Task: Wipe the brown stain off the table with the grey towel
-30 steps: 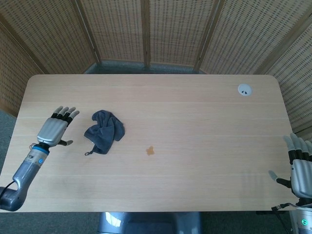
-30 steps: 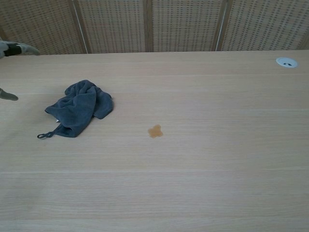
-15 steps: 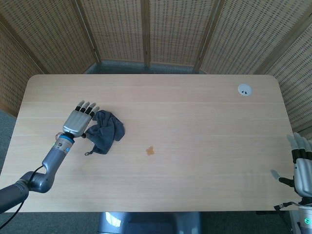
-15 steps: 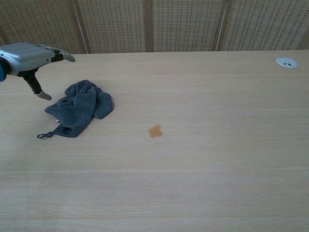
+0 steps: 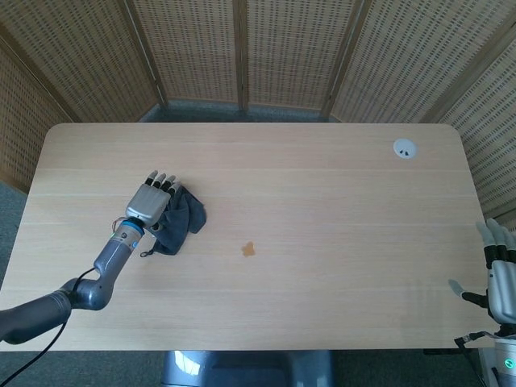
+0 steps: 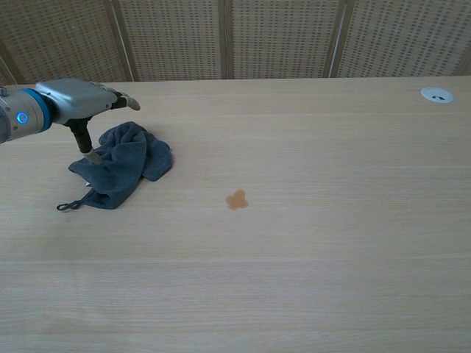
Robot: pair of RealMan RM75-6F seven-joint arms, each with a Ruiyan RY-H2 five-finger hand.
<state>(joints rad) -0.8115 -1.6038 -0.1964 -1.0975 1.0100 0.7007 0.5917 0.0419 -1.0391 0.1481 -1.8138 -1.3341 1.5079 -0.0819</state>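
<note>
Left hand (image 5: 151, 200) is hovering wide over the grey towel (image 6: 121, 164), thumb down. Only the head view is showing the right hand (image 5: 500, 278), fingers spread, near right edge.

The left hand (image 5: 148, 202) is cased in silver-grey with light grey fingertips; a blue ring is seen at its wrist, a black cable behind.

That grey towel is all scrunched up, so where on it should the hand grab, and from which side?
Probably the raised, bunched middle of the grey towel, taken from above. It lies crumpled in thick folds that fingers could close around, while its edges lie flat on the table. The open left hand is already over its left part. The small loop at its near corner looks too thin.
</note>
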